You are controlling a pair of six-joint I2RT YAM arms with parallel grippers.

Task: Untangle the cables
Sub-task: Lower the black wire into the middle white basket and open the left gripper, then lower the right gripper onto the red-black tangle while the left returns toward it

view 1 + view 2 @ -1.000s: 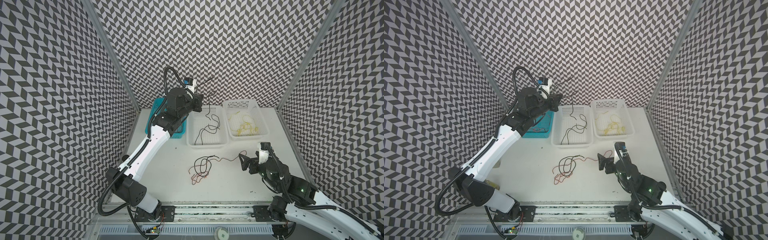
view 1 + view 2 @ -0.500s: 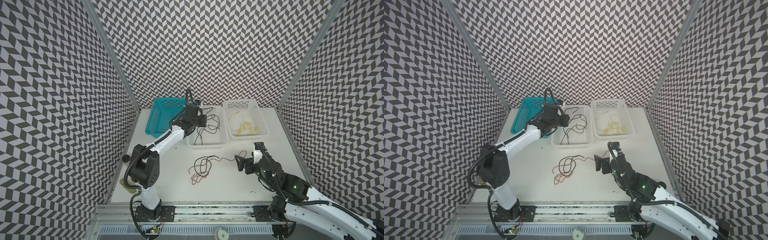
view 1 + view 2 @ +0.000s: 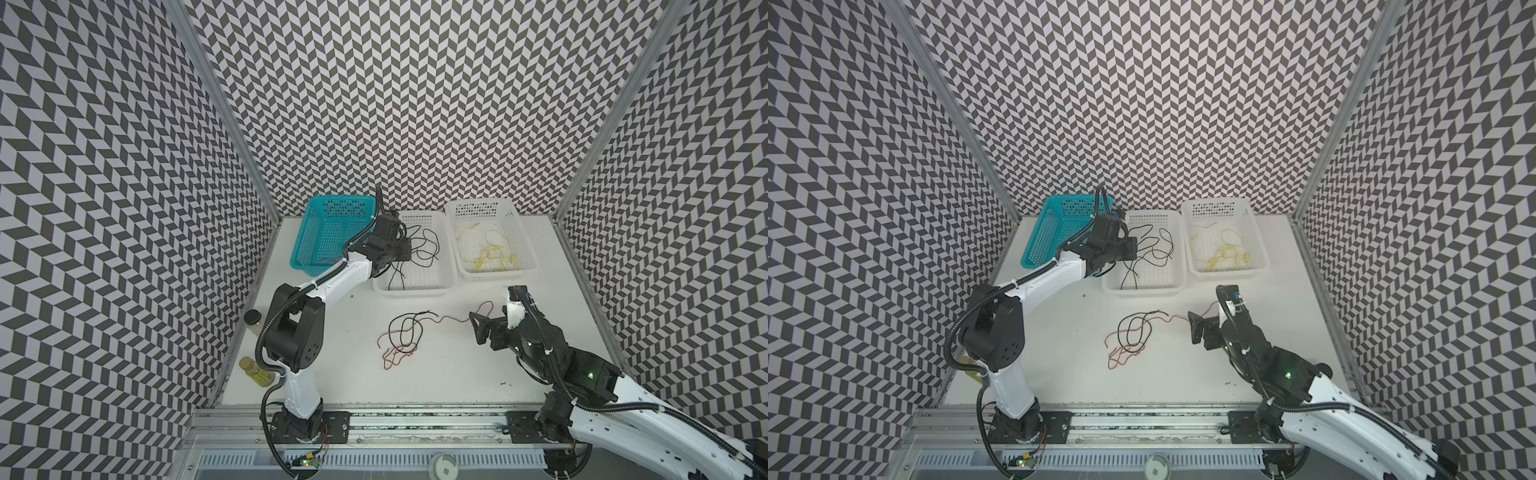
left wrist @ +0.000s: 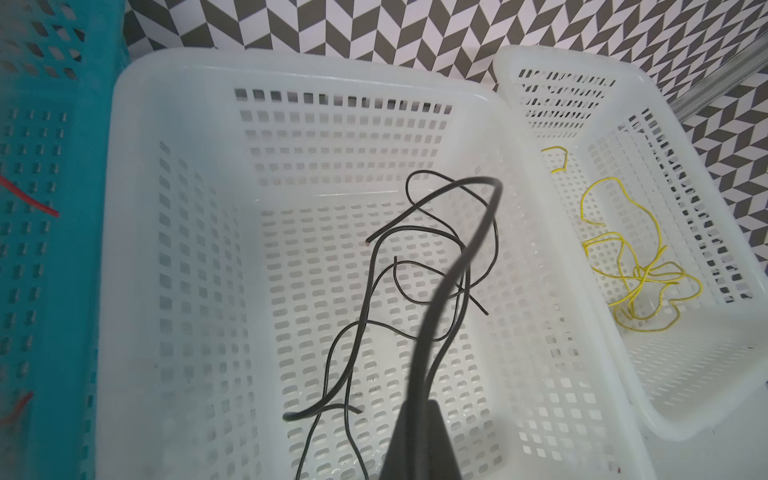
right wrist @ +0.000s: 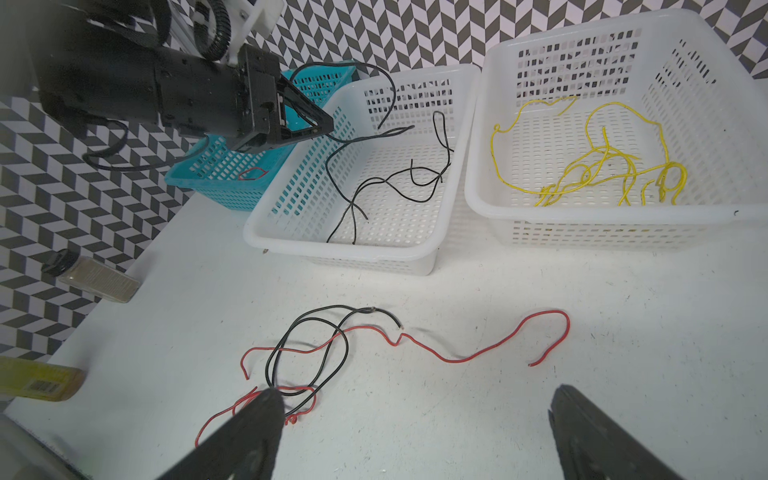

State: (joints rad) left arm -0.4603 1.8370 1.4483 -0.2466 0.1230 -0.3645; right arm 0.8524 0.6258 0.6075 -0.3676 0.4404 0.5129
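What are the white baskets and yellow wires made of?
White baskets: probably plastic, smooth, slightly shiny, moulded with rows of slots. Yellow wires: seemingly thin wire in a smooth plastic coat, bending in loose loops; the core is not visible.

Three baskets, two bottles, a patterned booth

We take the middle white basket (image 3: 409,291) as our mark. A teal basket (image 3: 302,239) sits just beside it to its left and a second white basket (image 3: 496,275) just beside it to its right, all at the back of the white table (image 3: 457,386). Farther left of it and nearer the front rail (image 3: 415,417), at the table's edge, we see a dark-capped bottle (image 3: 252,323) and a yellow bottle (image 3: 254,371). Chevron-patterned walls (image 3: 415,104) rise behind it and to both sides.
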